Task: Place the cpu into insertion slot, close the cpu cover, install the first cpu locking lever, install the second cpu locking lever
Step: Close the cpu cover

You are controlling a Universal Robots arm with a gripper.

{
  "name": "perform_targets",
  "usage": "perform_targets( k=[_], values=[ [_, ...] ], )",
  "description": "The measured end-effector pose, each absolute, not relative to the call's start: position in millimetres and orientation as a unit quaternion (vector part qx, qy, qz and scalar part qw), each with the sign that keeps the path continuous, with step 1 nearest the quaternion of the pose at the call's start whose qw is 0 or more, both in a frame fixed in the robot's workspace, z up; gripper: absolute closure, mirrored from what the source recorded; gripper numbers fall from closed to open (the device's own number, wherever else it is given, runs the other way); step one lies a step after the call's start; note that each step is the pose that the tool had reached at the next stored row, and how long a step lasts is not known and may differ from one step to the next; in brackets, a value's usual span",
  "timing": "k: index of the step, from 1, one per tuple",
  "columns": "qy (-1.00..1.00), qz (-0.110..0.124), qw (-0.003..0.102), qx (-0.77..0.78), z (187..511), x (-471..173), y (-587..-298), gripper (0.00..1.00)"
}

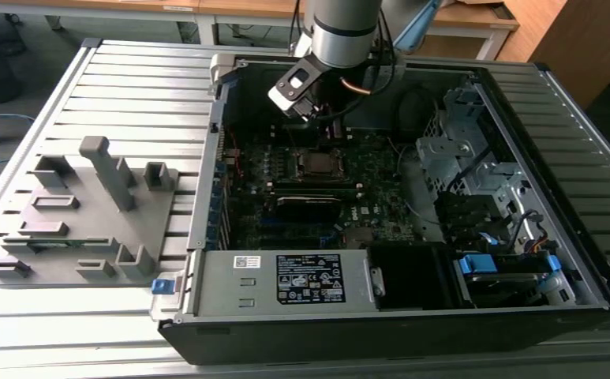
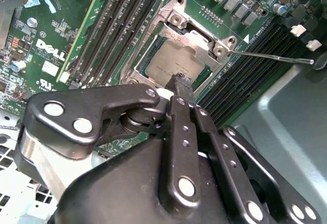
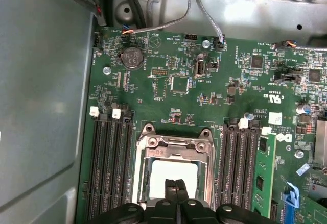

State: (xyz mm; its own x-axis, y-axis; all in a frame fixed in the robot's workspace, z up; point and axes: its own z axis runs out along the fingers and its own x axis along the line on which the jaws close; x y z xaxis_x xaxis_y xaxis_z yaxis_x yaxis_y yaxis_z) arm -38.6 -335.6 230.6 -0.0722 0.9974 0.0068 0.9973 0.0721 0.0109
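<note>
1. Reaches from the far side down into the open computer case (image 1: 389,335) lying flat on the slatted bench (image 1: 125,87).
2. Holds the gripper (image 1: 323,130) low over the motherboard (image 1: 379,181), right above the insertion slot (image 1: 301,163) in the board's far half.
3. Presents the fingers (image 3: 171,188) narrow, pressed tip to tip in both wrist views, with nothing visible between them.
4. Poises those tips at one edge of the cpu (image 2: 168,60), over its dull silver-grey top; cannot tell whether touching.
5. Shows the cpu seated in the insertion slot, flanked on both sides by rows of long black memory slots (image 3: 110,168).
6. Shows the cpu cover (image 2: 196,40) lying down over the cpu, framing the metal top through its cut-out.
7. Shows one thin wire locking lever (image 2: 271,57) standing out from a corner of the slot, slanting across the neighbouring memory slots.
8. Shows a green memory stick (image 3: 263,178) seated among the memory slots on one side.
9. Shows a grey fixture tray (image 1: 84,213) on the bench at the exterior view's left of the case, well apart from the gripper.
</note>
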Motion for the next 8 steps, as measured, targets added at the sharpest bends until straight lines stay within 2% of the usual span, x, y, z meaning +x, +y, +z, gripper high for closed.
perform_targets(
  k=[8],
  values=[
    [0.767,0.006,0.001,0.641,230.2,-38.6,-335.6,0.89]
  ],
)
